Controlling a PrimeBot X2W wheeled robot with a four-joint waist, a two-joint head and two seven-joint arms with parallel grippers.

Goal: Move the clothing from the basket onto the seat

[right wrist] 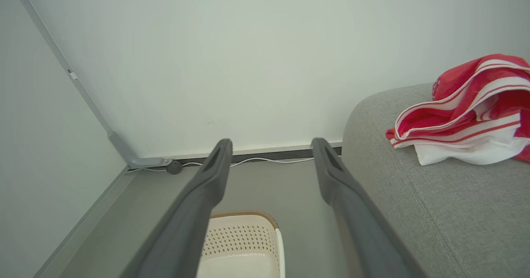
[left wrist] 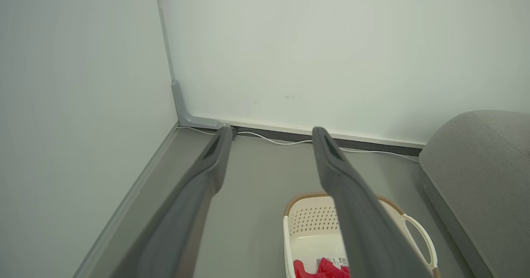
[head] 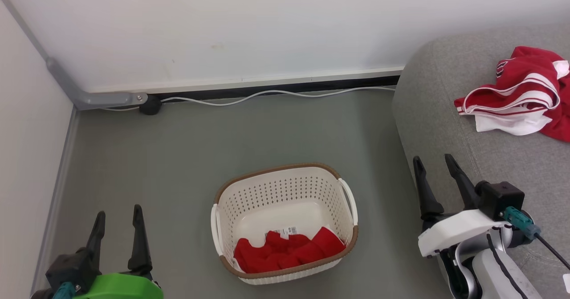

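Observation:
A cream perforated basket (head: 285,178) with a brown rim stands on the grey floor; red clothing (head: 287,252) lies crumpled at its near end beside a label sticker. The basket (left wrist: 310,224) and the red clothing (left wrist: 321,269) show low in the left wrist view, the basket (right wrist: 240,236) also in the right wrist view. A red and white striped garment (head: 519,96) lies on the grey seat (head: 445,112) at the right, the garment (right wrist: 468,112) on the seat (right wrist: 434,199). My left gripper (head: 118,216) stands open left of the basket. My right gripper (head: 434,163) is open beside the seat's edge. Both are empty.
A white wall with a skirting board runs along the back, a white cable (head: 276,95) lying at its foot. A grey conduit (head: 67,83) bends down the left corner to a black plug (head: 150,105). A second wall closes the left side.

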